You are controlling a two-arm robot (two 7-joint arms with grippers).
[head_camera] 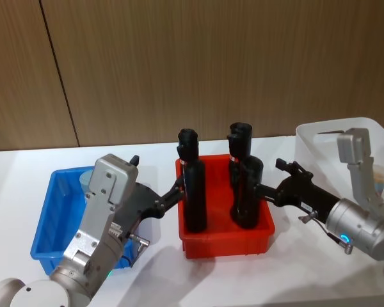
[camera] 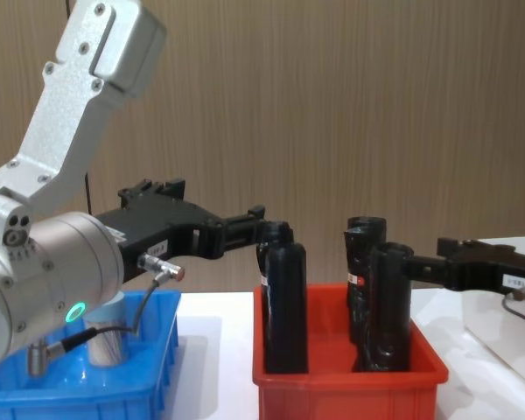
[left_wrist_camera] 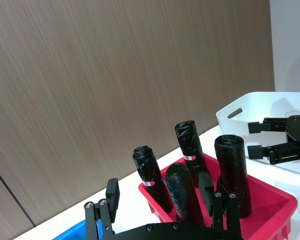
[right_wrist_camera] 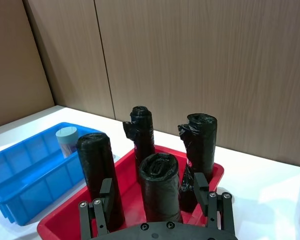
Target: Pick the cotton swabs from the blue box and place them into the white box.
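Four upright black cylinders (head_camera: 194, 182) crowd the red bin (head_camera: 225, 238), which stands between the blue box (head_camera: 46, 230) and the white box (head_camera: 320, 137), blocking any low pass across it, while open tabletop (head_camera: 243, 281) lies free in front of the red bin.

Glossy plastic blue box (head_camera: 48, 220), wood-grain wall (head_camera: 179, 64)

light: bright, even, from overhead | shadows: soft, short on the white table (head_camera: 160, 268) | focus: sharp; no glare
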